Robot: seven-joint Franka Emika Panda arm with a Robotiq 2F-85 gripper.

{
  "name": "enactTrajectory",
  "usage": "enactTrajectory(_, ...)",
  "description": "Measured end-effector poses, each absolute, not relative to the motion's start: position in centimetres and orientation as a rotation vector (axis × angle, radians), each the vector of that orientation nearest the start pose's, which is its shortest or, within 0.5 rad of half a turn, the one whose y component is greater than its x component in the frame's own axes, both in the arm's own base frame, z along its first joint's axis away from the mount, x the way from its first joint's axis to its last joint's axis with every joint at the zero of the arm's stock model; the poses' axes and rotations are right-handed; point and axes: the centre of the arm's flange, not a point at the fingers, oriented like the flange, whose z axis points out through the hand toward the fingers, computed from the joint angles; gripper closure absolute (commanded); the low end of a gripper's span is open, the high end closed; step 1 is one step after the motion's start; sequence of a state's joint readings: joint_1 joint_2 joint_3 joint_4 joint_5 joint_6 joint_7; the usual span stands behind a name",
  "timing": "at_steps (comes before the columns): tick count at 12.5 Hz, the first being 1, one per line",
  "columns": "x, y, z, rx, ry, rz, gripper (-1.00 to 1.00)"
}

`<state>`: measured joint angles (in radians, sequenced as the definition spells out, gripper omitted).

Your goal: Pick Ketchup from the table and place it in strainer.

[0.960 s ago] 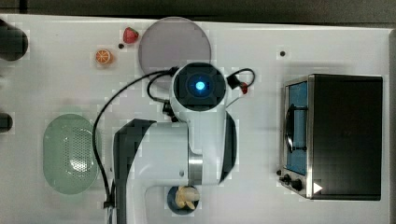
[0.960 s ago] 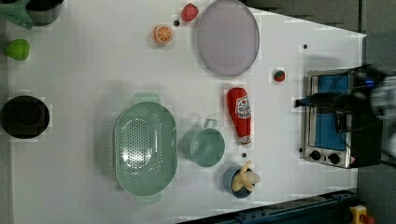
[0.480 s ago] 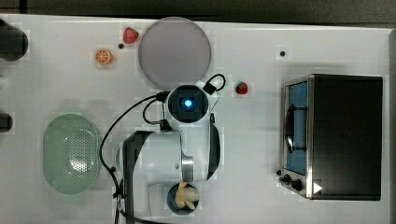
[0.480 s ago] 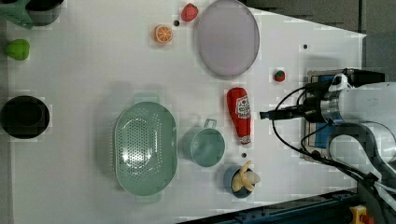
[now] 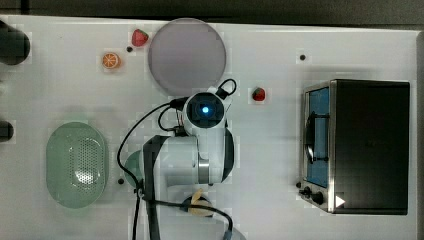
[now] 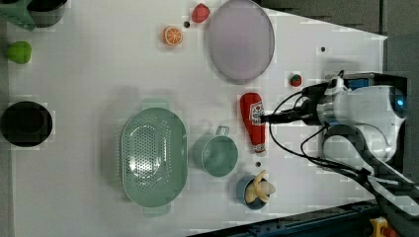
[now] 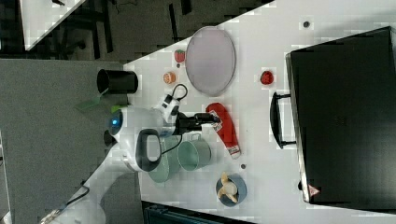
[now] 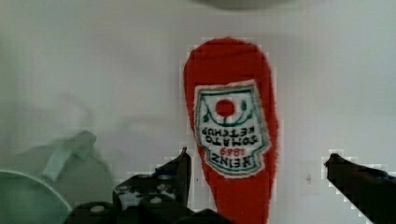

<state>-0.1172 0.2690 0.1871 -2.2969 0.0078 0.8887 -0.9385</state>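
I see the ketchup (image 6: 254,121), a red soft bottle with a white label, lying flat on the white table (image 6: 89,74). In the left view its long axis runs up and down the picture, the broad rounded base toward the grey-lilac plate (image 6: 240,40) and the narrow cap end toward the bottom, near a small dark dot on the table. It sits just beside the teal cup (image 6: 215,154), on the left view's right of it, apart from it. My gripper (image 8: 259,170) hangs over the bottle with its two dark fingers (image 8: 180,169) spread apart, one on each side of the bottle's narrower half in the wrist view; I cannot tell whether they touch it. In the right view the gripper (image 7: 204,119) reaches over the bottle's broad end. The strainer (image 6: 154,157), a pale mint-green oval basket with a perforated bottom, stands on the left view's left of the cup and holds nothing. The cup looks hollow with nothing in it. A small blue bowl (image 6: 250,188) below the cup holds a pale yellow peeled banana (image 6: 259,186). The plate is bare. A black pot (image 6: 24,123) stands at the left view's far left; its inside is too dark to read.
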Motion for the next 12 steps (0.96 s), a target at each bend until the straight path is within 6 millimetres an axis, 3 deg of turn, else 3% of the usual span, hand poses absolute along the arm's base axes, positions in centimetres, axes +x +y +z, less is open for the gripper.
enactTrajectory(6, 50.6, 4.5, 15.4, -3.032, -0.345, 0.203, -1.0)
enactTrajectory(7, 50.5, 4.6, 14.8, -3.029, -0.341, 0.186, -0.93)
enactTrajectory(10, 50.4, 4.2, 14.4, -3.026, -0.325, 0.181, -0.21)
enactTrajectory(12, 50.5, 3.9, 14.6, -3.032, -0.323, 0.173, -0.21)
